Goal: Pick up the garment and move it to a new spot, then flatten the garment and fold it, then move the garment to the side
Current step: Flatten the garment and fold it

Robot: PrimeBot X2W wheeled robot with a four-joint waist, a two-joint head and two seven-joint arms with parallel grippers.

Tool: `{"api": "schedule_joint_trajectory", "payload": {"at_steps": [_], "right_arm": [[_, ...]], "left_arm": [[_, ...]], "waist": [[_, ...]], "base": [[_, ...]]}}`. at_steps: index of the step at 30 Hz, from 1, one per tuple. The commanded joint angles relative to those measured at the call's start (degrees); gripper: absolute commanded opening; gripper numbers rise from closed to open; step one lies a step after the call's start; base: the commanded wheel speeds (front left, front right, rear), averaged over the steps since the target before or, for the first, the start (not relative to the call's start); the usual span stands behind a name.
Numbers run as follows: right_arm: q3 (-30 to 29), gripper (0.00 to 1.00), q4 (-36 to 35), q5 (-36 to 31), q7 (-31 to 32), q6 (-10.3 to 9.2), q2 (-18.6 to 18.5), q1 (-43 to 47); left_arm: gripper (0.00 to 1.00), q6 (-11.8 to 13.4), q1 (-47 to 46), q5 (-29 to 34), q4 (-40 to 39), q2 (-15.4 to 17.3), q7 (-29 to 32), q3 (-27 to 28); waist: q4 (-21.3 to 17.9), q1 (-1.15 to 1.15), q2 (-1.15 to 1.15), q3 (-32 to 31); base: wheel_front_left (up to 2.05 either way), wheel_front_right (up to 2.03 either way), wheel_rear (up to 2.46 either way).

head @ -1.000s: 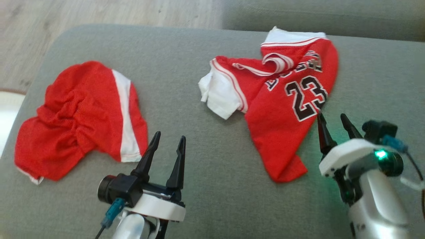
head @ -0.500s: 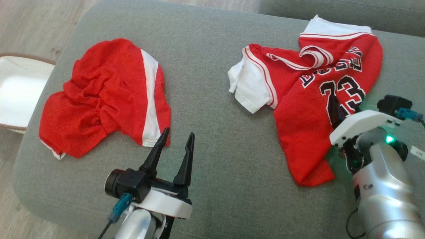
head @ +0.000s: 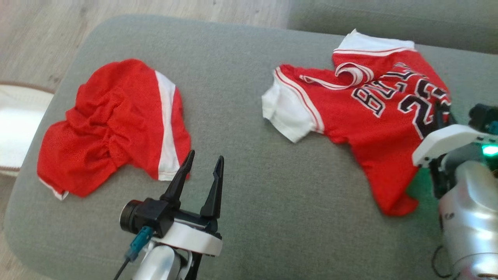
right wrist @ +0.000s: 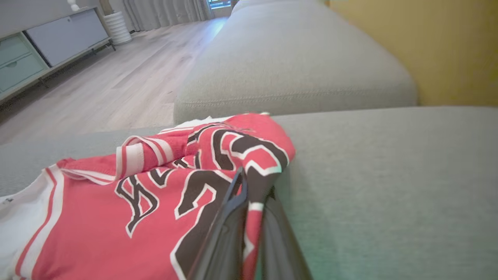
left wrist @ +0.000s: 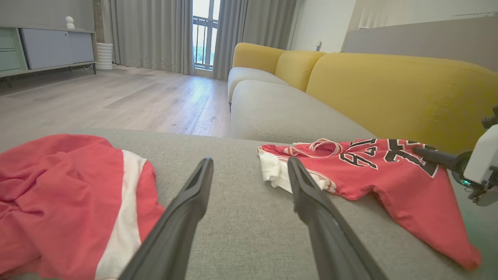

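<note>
The red jersey [head: 362, 116] lies rumpled on the right of the grey cushion [head: 249, 225]; it looks thin, light and limp, so it will likely sag from a single pinch. The right gripper [right wrist: 253, 186] is closed on a fold at its right edge, while the left gripper [head: 204, 165] hovers wide and empty near the middle, and the white sleeve [head: 282, 112] looks a good second hold.
</note>
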Motion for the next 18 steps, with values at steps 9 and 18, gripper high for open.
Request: {"api": "schedule_joint_trajectory", "payload": {"at_steps": [9, 18], "right_arm": [[1.62, 0.00, -9.44, -14.64, 3.88, -0.04, -6.78, -2.62], [7.69, 0.00, -9.64, -25.38, 7.86, -0.04, -3.44, -1.47]], "left_arm": [[1.00, 0.50, -0.55, -0.98, -2.16, 0.11, -0.54, 0.94], [1.00, 0.33, -1.24, -1.75, -1.69, 0.11, -0.54, 0.09]], "waist": [[-0.68, 0.00, 0.00, -1.80], [2.77, 0.00, 0.00, 1.11]], "base": [[0.00, 0.00, 0.00], [0.00, 0.00, 0.00]]}}
